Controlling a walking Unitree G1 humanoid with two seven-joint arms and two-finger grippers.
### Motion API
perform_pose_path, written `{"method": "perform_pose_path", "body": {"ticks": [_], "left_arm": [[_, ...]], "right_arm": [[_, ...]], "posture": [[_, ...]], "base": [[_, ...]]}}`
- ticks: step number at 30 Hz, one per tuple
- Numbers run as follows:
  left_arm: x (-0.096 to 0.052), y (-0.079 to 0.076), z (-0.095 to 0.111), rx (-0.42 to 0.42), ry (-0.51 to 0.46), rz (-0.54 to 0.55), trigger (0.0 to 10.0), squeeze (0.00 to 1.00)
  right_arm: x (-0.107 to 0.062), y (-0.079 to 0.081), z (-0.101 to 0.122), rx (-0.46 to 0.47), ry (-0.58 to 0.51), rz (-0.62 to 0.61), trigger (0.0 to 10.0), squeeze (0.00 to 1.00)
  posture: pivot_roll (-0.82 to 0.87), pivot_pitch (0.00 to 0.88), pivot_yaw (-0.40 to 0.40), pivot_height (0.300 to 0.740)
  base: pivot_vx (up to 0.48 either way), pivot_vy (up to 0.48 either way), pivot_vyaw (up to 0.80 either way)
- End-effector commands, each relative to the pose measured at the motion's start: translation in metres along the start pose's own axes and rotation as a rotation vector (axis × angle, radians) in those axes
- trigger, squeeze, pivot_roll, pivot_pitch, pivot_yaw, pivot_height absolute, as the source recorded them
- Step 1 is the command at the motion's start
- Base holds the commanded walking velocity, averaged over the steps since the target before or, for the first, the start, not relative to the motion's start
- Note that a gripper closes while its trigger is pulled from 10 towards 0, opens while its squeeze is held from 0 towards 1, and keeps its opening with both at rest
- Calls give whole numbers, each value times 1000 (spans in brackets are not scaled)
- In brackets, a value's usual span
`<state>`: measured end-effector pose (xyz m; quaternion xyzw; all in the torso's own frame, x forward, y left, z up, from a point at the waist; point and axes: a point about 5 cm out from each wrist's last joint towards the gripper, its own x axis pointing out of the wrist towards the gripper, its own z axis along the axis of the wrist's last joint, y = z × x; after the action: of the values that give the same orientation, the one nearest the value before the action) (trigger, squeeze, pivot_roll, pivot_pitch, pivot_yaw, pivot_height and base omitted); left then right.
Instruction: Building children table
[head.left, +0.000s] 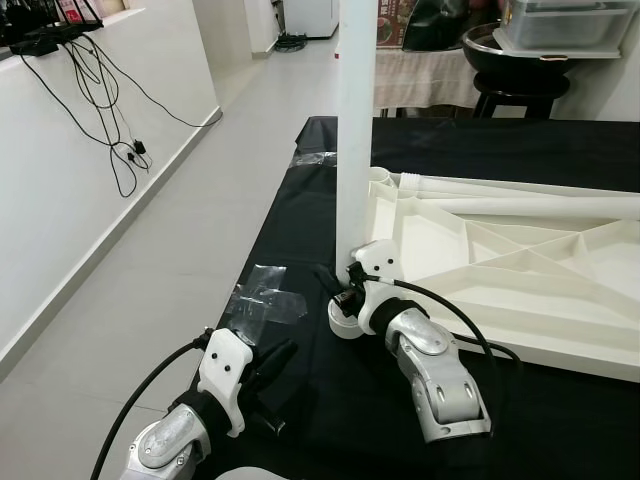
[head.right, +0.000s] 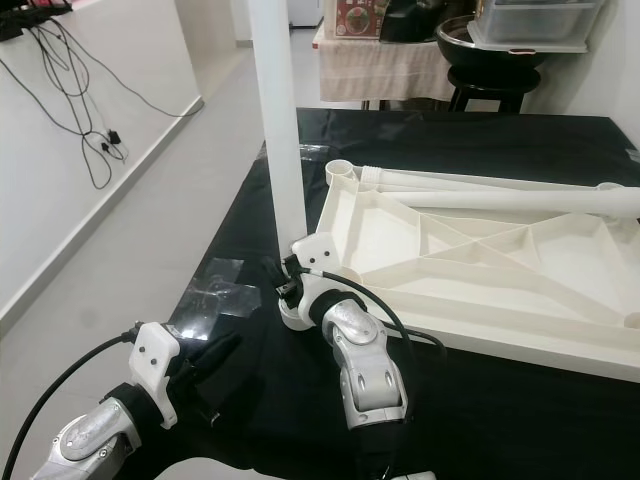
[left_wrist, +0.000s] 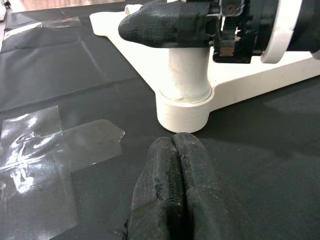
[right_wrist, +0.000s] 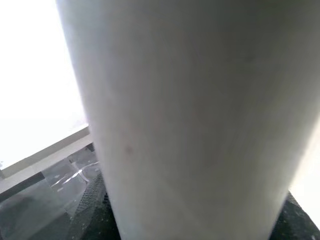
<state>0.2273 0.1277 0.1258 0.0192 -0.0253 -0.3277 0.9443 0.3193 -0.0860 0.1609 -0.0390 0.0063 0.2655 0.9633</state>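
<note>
The tall white plastic tube leg (head.left: 356, 120) stands upright in the corner socket of the upturned white ribbed plastic tabletop (head.left: 520, 270) on the black-covered table (head.left: 300, 200). The right gripper (head.left: 343, 283) pinches its base, a sound low hold for a stiff, light, smooth, probably slippery tube. The left gripper (left_wrist: 175, 195) rests nearby, jaws pressed together.

head stereo: forward-down over table top (head.left: 520, 290) | left wrist: low, near | right wrist: against leg (right_wrist: 190, 120)

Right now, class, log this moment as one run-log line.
right hand: shut on table leg | leg: upright in corner socket of tabletop | left hand: shut, idle
</note>
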Motion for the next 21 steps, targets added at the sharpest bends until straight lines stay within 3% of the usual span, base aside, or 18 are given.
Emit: {"method": "perform_pose_path", "body": {"ticks": [1,2,4,9,10,11,12,16,17,21], "left_arm": [[-3,1,-4,-3,15,19,10000,0],[-3,1,-4,-3,15,19,10000,0],[-2,-1,-5,-5,15,16,10000,0],[-2,-1,-5,-5,15,14,10000,0],[-1,-2,-6,-6,15,13,10000,0],[-1,-2,-6,-6,15,13,10000,0],[-1,-4,-6,-8,13,12,10000,0],[-1,-4,-6,-8,13,12,10000,0],[-1,-5,-6,-9,12,13,10000,0],[-1,-6,-5,-9,12,13,10000,0]], "right_arm": [[-3,4,-22,74,109,38,10000,302],[-1,12,-10,95,57,162,10000,1000],[-1,19,6,99,-3,378,10000,1000],[-1,20,9,91,-15,432,10000,1000],[-1,18,11,74,-12,496,10000,251],[-1,18,11,74,-12,496,10000,251],[7,4,11,-23,43,678,10000,0],[10,-2,12,-44,64,727,10000,0],[17,-10,15,-58,84,734,0,0],[22,-15,18,-55,94,734,0,0]], "posture": [[7,132,33,740],[7,126,31,740],[9,121,30,740],[9,121,30,740],[13,116,25,740],[13,116,25,740],[26,113,20,740],[26,113,20,740],[32,119,16,740],[34,121,15,740]], "base": [[0,0,0],[0,0,0],[0,0,0],[0,0,0],[0,0,0],[0,0,0],[0,0,0],[0,0,0],[0,0,0],[0,0,0]]}}
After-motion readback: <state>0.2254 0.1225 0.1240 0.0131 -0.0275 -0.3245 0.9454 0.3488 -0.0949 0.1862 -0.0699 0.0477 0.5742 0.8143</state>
